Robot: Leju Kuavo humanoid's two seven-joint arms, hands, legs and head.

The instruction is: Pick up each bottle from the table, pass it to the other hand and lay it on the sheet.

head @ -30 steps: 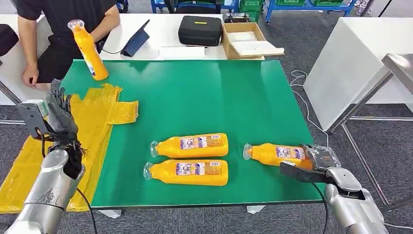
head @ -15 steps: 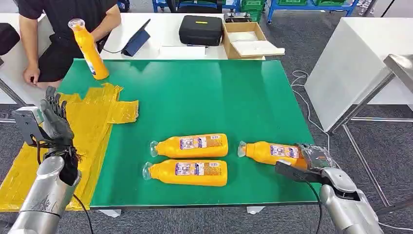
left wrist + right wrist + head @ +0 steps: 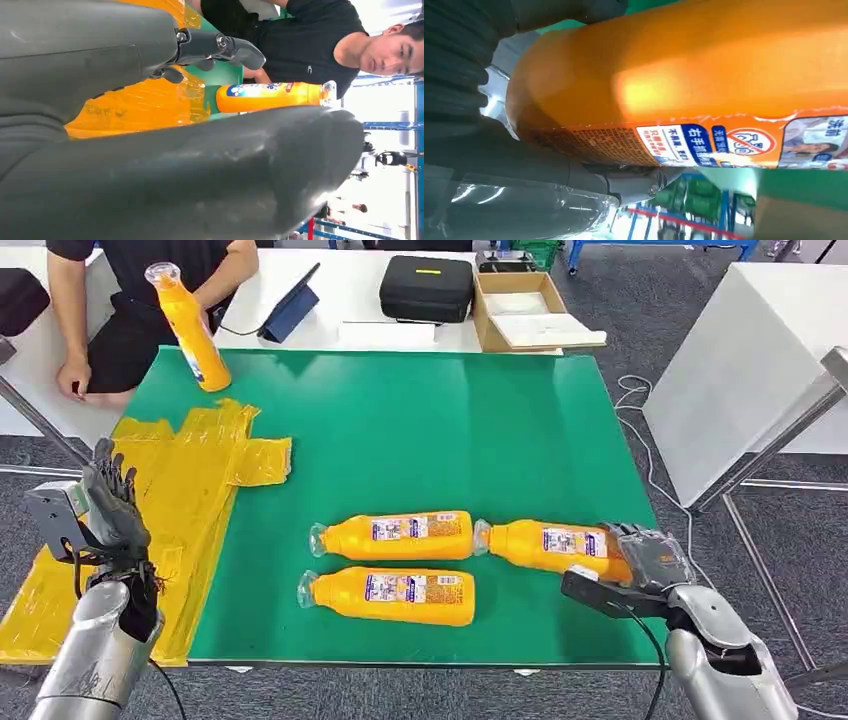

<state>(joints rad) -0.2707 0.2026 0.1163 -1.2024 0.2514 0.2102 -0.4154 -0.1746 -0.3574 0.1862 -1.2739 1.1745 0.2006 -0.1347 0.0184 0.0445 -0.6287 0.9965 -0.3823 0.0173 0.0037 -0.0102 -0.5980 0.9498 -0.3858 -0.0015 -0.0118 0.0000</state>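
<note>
No bottle lies on the yellow sheet [image 3: 190, 480] yet. The right hand [image 3: 640, 562] grasps one orange bottle [image 3: 555, 546] low over the counter [image 3: 420, 430]; two others [image 3: 395, 537] wait beside it. The left hand [image 3: 112, 508] is released, fingers apart.

Green table [image 3: 420, 430] served as landmark. Beyond its far edge lay a black case [image 3: 426, 287], an open cardboard box [image 3: 525, 310] right of the case, and a dark tablet [image 3: 291, 310] left of it. A person [image 3: 130, 300] sat at its far-left corner.
</note>
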